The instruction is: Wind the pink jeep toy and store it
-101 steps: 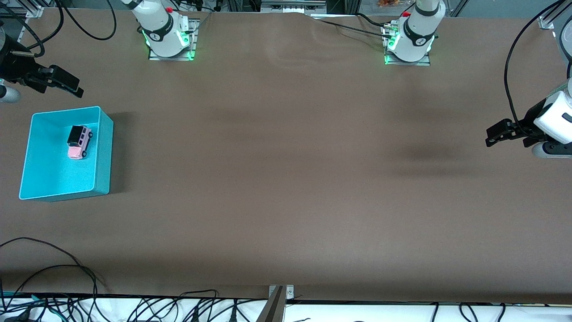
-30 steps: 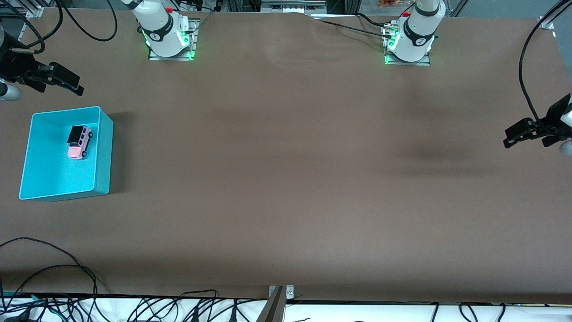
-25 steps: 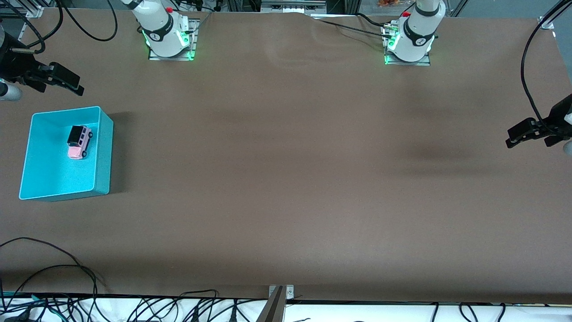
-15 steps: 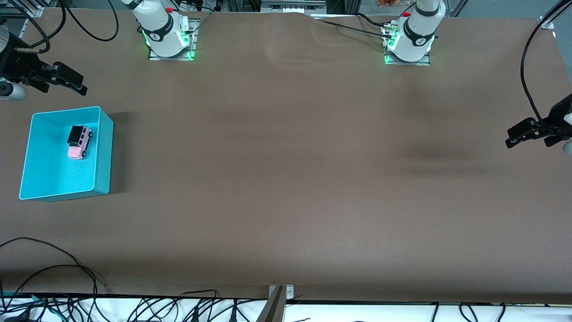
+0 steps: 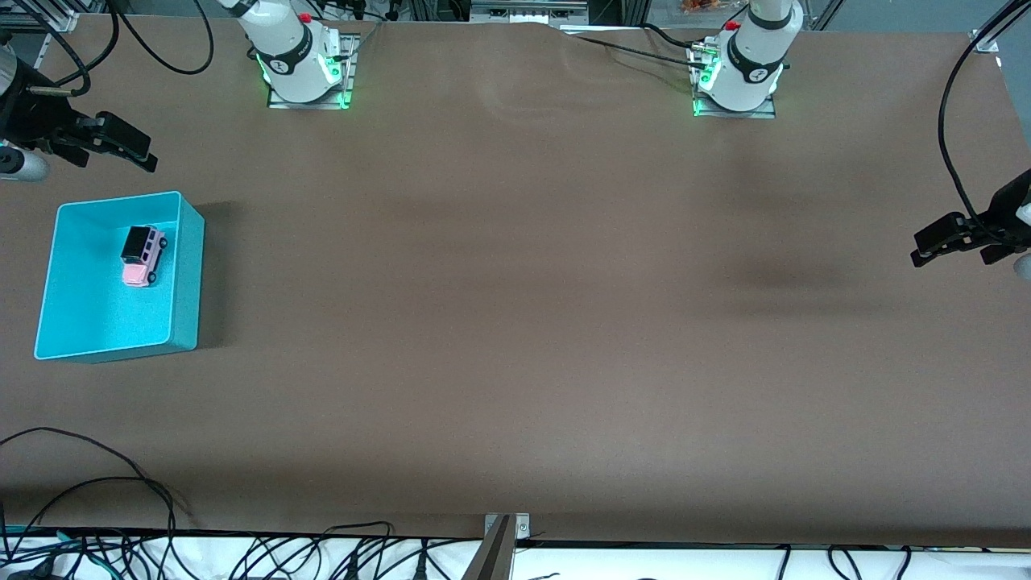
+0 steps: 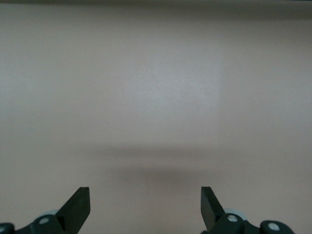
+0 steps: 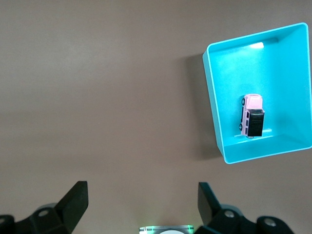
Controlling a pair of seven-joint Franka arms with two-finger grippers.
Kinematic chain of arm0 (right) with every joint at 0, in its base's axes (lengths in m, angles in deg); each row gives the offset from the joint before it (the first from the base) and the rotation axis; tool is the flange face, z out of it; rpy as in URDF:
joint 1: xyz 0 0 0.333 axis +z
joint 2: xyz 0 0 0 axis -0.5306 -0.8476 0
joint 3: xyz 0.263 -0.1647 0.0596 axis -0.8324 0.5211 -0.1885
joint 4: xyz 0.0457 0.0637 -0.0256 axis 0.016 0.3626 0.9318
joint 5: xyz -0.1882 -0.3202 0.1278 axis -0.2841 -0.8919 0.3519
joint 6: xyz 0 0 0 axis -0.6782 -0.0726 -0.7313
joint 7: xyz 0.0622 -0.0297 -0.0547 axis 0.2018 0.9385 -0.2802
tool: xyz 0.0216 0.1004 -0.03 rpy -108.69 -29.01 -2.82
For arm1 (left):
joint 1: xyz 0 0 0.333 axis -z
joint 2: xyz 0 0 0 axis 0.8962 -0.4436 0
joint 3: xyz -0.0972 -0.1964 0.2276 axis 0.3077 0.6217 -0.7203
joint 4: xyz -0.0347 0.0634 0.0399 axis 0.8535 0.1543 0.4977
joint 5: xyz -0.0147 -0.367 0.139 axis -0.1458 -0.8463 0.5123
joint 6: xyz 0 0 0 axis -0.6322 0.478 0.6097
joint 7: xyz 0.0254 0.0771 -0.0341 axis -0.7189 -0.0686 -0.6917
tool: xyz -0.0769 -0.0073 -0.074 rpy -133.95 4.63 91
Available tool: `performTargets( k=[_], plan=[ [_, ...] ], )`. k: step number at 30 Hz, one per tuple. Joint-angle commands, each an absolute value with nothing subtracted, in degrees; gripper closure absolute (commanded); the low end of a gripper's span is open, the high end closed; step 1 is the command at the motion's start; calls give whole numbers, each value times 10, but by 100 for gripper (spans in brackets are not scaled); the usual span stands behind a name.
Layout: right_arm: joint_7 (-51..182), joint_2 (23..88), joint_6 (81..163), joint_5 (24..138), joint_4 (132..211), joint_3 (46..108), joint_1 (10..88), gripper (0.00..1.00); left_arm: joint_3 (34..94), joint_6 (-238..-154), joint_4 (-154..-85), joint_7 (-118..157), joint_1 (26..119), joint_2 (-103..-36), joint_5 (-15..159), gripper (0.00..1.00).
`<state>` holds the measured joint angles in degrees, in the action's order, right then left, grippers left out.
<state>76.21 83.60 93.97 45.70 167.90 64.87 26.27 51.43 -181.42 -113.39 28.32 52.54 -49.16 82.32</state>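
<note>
The pink jeep toy [image 5: 142,256] [image 7: 251,117] lies on the floor of the turquoise bin [image 5: 187,274] [image 7: 214,107], at the right arm's end of the table. It has a pink body and a black rear roof. My right gripper [image 5: 145,157] [image 7: 141,192] hangs open and empty in the air over the bare table, beside the bin's rim that faces the arm bases. My left gripper [image 5: 918,248] [image 6: 145,195] is open and empty over the table's edge at the left arm's end.
The two arm bases [image 5: 306,72] [image 5: 737,80] with green lights stand along the table's edge farthest from the front camera. Black cables [image 5: 97,483] lie at the edge nearest that camera. A cable [image 5: 950,121] hangs above the left gripper.
The left gripper has drawn back toward its end of the table, then held. The right gripper has stayed beside the bin. The jeep has not moved.
</note>
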Motion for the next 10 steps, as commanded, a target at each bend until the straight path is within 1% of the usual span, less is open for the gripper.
performTargets(
  k=[1,10],
  plan=[
    [753,831,932,463,1665,649,264,0,517,-1812,-1129,298,520,-493,814,0],
    [753,831,934,463,1665,649,263,0,517,-1812,-1129,297,521,-494,815,0]
  ],
)
